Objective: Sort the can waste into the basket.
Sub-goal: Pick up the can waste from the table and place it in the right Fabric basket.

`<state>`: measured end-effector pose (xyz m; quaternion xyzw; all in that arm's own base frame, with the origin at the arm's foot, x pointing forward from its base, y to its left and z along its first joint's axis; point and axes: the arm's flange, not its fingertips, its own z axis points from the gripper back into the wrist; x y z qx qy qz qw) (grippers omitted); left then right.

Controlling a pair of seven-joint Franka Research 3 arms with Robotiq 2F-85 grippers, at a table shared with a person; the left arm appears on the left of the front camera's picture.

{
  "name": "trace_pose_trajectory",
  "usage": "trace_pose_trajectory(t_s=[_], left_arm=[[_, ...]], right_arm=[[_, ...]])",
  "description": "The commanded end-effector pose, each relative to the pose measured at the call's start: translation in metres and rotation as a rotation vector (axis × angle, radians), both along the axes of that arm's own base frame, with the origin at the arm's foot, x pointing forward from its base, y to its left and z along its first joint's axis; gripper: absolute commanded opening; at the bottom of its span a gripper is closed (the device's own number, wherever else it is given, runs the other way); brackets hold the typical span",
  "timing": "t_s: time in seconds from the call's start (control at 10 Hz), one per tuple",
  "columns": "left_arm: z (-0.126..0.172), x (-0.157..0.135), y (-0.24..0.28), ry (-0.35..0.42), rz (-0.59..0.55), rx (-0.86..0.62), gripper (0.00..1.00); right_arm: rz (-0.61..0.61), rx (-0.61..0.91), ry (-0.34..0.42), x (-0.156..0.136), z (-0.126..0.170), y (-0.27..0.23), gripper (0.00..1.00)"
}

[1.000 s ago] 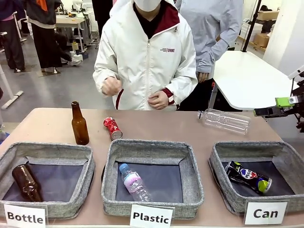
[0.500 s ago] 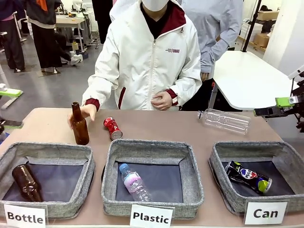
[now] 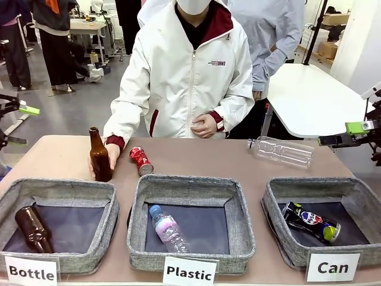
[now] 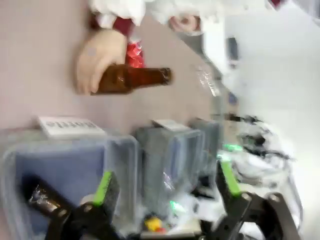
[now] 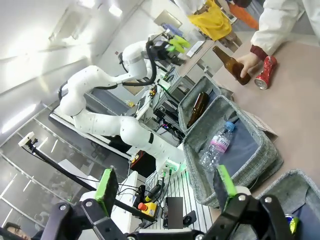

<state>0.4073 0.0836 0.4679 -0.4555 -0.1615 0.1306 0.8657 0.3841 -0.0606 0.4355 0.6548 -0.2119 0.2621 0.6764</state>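
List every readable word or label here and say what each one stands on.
"Bottle": left card, at the front of the left basket.
"Plastic": middle card, at the front of the middle basket.
"Can": right card, at the front of the right basket.
Too small to read: jacket logo, red can lettering, blue can print.

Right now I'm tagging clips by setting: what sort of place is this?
Likely a robotics lab staging a waste-sorting trial: a Bottle basket, Plastic basket and Can basket, each carded, on one table, a white robot arm by cabled equipment, and more work tables on the open floor behind.
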Motion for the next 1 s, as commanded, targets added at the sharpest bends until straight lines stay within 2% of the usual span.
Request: trace_pose_trajectory(t_s=[0.0, 0.2, 0.3, 0.4, 0.5, 0.7, 0.8, 0.9], left_arm=[[-0.022, 0.042, -0.025, -0.111, 0.113, 0.279, 1.00], [-0.031, 0.056, -0.027, -0.127, 0.195, 0.395, 1.00], [-0.028, 0.059, -0.024, -0.098, 0.118, 0.321, 1.00], [-0.003, 0.043, 0.000, -0.095, 0.053, 0.144, 1.00], [0.022, 0.021, 0.041, -0.119, 0.128, 0.080, 1.00], [0.068, -0.036, 0.153, -0.126, 0.143, 0.012, 1.00], [0.079, -0.080, 0.212, -0.109, 0.142, -0.047, 1.00], [0.076, -0.113, 0.250, -0.132, 0.167, -0.103, 1.00]], right_arm=[[0.011, 0.001, -0.020, -0.002, 0.000, -0.001, 1.00], [0.011, 0.001, -0.020, -0.002, 0.000, -0.001, 1.00], [0.011, 0.001, -0.020, -0.002, 0.000, -0.001, 1.00], [0.011, 0.001, -0.020, -0.002, 0.000, -0.001, 1.00], [0.011, 0.001, -0.020, -0.002, 0.000, -0.001, 1.00], [0.011, 0.001, -0.020, -0.002, 0.000, -0.001, 1.00], [0.011, 0.001, -0.020, -0.002, 0.000, -0.001, 1.00], [0.011, 0.001, -0.020, -0.002, 0.000, -0.001, 1.00]])
